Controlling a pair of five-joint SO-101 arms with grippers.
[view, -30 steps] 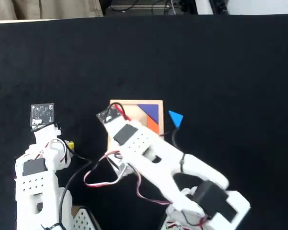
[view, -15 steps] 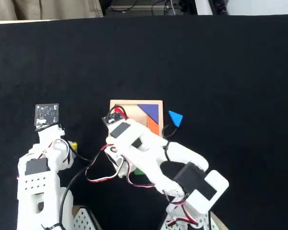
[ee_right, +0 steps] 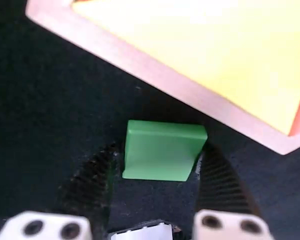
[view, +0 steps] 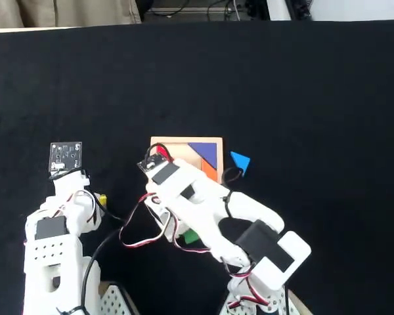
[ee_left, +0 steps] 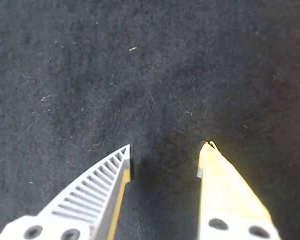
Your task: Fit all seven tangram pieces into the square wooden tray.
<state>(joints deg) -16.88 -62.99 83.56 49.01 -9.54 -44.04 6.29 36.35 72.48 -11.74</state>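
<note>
Left arm [view: 52, 236]: stands at the near left of the black cloth [view: 315, 85], well apart from the tray.
Left gripper [ee_left: 167, 146]: jaws spread, nothing between them, with bare cloth beneath.
Square wooden tray [view: 184, 140]: lies at the middle of the cloth. Its left part and near edge are covered by the right arm [view: 210, 210] in the high view.
Right gripper [ee_right: 160, 149]: low over the cloth just off the tray's near rim [ee_right: 155, 75]. The jaws are spread, one to each side of the green square. I cannot tell whether the pads press it.
Green square [ee_right: 162, 150]: flat on the cloth outside the tray, just beside the rim, between the right gripper's two fingers [ee_right: 217, 180]. In the high view a corner of it [view: 190, 235] shows on the near side of the tray under the right arm.
Yellow piece [ee_right: 215, 45]: inside the tray, flat, along the rim nearest the green square.
Orange piece [view: 210, 172]: inside the tray at its right side, touching the dark blue triangle.
Dark blue triangle [view: 207, 152]: inside the tray, in the far right corner.
Light blue triangle [view: 240, 161]: on the cloth outside the tray, just to the right of its right rim.
</note>
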